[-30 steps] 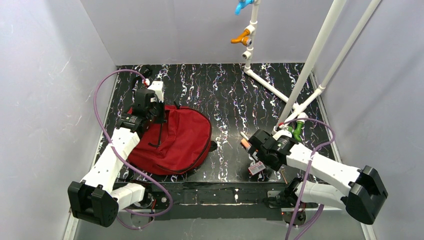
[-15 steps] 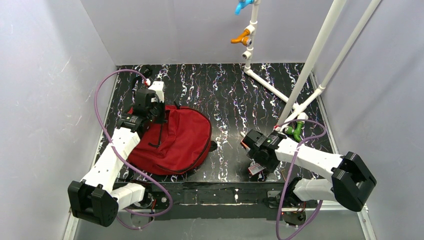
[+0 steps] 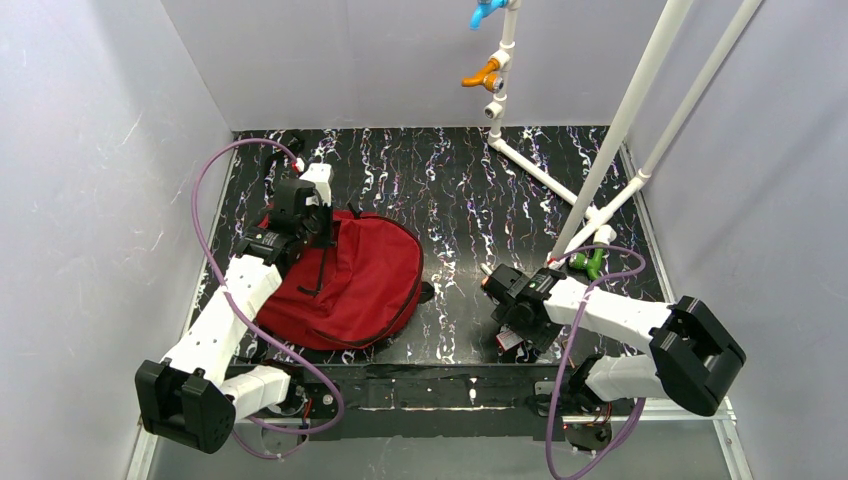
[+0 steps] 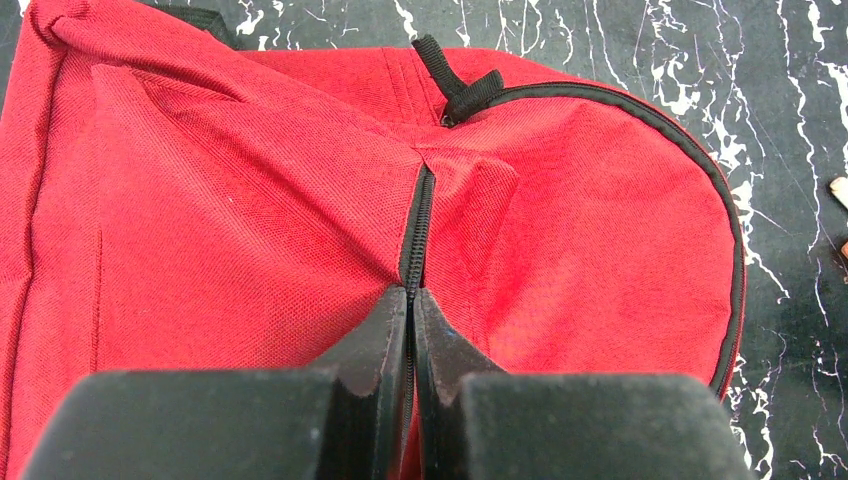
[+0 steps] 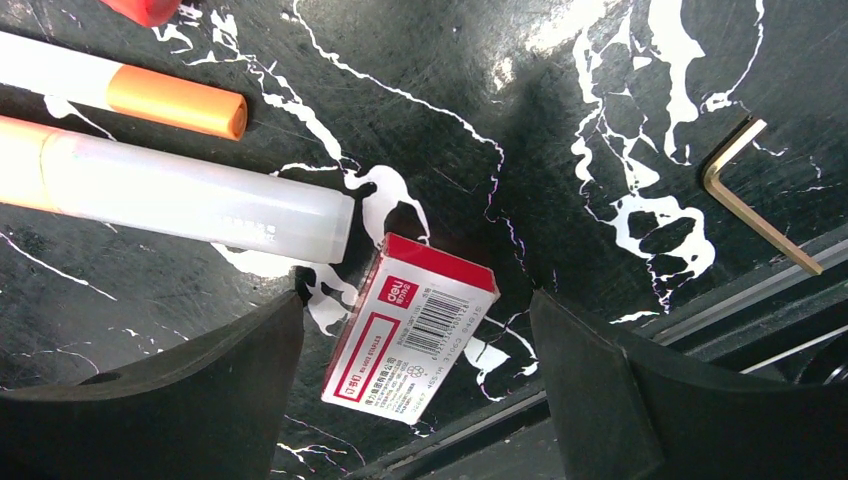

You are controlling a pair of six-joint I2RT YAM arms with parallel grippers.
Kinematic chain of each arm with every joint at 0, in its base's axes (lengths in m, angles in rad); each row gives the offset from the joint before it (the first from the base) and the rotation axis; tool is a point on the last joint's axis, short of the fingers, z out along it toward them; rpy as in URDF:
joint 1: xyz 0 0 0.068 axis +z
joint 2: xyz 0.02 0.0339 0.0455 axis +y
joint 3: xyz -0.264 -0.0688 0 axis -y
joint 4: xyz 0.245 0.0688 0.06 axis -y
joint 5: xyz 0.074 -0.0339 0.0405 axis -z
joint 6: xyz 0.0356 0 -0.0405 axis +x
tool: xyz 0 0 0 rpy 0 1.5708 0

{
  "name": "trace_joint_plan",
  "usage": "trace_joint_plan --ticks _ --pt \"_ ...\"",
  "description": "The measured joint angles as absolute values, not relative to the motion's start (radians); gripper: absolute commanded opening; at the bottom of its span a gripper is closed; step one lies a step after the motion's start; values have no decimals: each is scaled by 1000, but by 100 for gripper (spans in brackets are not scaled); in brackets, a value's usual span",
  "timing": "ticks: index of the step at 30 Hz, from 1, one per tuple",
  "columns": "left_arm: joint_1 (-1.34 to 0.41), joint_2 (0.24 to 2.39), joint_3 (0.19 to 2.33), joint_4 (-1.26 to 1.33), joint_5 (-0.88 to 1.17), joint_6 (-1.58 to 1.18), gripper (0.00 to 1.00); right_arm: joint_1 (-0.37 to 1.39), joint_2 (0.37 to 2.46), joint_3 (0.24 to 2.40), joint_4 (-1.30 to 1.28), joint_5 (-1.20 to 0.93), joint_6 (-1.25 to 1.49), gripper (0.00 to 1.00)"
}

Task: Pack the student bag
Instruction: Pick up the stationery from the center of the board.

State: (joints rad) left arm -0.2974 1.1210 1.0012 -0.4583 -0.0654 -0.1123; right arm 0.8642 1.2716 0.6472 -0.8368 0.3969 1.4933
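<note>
One gripper (image 4: pixel 411 296) low on student bag (image 4: pixel 240 200)

Desk (image 3: pixel 460 180): black with white veining, and it carries everything you see below.
Box (image 5: pixel 410 328): small, red and white with a barcode, lying flat at your near right edge.
Clear-capped marker (image 5: pixel 190 195): lies just left of the box, its cap end almost at the box's corner.
Orange-tipped pen (image 5: pixel 120 85): lies beside that marker, on its far side.
Hex key (image 5: pixel 760 222): you'll find it right of the box, well apart.
Pipe frame (image 3: pixel 622 120): white, far right, carrying orange (image 3: pixel 485 73) and blue (image 3: pixel 487 12) fittings.
Green piece (image 3: pixel 594 262): sits at the frame's foot.
</note>
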Motion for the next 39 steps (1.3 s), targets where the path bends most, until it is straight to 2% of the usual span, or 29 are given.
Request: trace_joint_plan --ticks 10,14,27,35,39 --pt "-307 1122 1002 -462 -78 -112 0 864 1284 654 -836 394 1496 78" --pt "-308 1122 1002 -463 -80 -112 0 864 1283 654 -837 394 1497 69" --pt "-312 1123 1002 -465 -82 -111 0 864 1248 650 -827 396 1499 48" --pt "-314 1123 1002 -469 -83 -111 0 864 1166 637 -803 405 1384 38" --pt "-315 1123 1002 -470 -83 -111 0 864 1101 629 -721 382 1286 37"
